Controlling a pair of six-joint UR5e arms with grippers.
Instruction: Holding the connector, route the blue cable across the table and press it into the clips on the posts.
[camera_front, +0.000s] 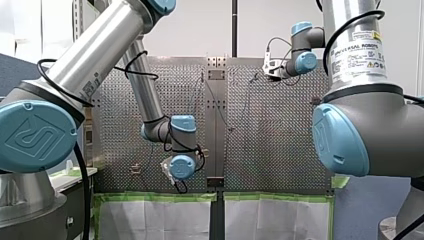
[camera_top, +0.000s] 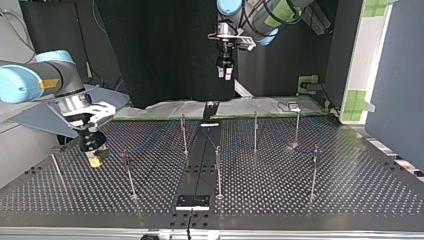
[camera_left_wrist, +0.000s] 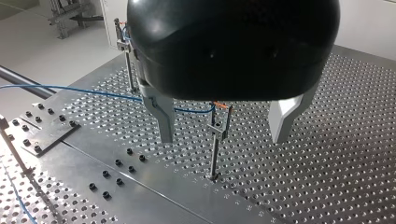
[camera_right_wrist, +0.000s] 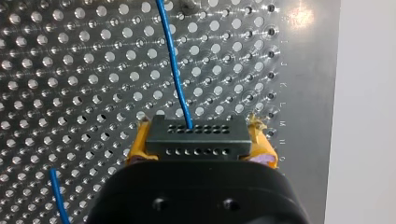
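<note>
Risk: the cable may slip off the clip before it is pressed in.
Right gripper (camera_top: 94, 157), low at the top view's left, is clenched on the connector (camera_right_wrist: 196, 140) w/ yellow pads. The blue cable (camera_left_wrist: 93, 92) goes over the worktop (camera_left_wrist: 327, 154) to the clip (camera_left_wrist: 219, 120) on a post (camera_left_wrist: 214, 156). Left gripper (camera_left_wrist: 223, 137) hangs above, released, w/ this post seen between its fingers. A hard or sideways pull prob. frees the cable; an off-centre descent may hit the post.
</note>
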